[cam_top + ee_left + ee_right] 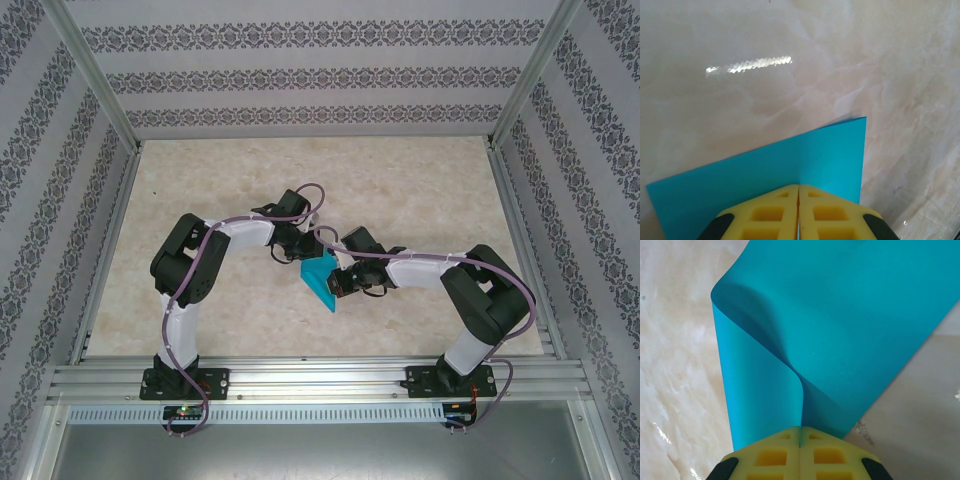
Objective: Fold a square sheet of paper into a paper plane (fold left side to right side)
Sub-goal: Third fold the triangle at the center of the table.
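Square sheet of paper (321, 281): thin, bright teal-blue, plain. It sits at mid-table, a little right of centre and between the two arms, over the pale marble-patterned tabletop (430, 200). From above we cannot tell whether its lower edge touches the surface.

Left gripper (799, 190): the yellow fingers (765, 217) are pressed together, nipping the sheet's near edge. Beyond them the paper spreads flat and taut to left and right. A faint vertical change of shade rises from the fingertips. We cannot tell whether this is a crease or a layer edge.

Right gripper (800, 432): its jaws are likewise pinched shut on the sheet. Here the paper rolls away to the left in a soft rounded loop (755, 315) before returning to the fingertips, so two layers appear to meet in this pinch. We see no sharp crease along the bend.

Our reading is that the two pinches serve different jobs. One anchors the sheet so it cannot slide. The other carries a side across and keeps the layers together. Holding the paper clear of flat contact lets it bend freely without dragging.

Our judgement is that the left-to-right fold is formed but not yet set. The loop needs laying down and pressing flat. The main risk is that the edges slip out of register once either grip loosens.
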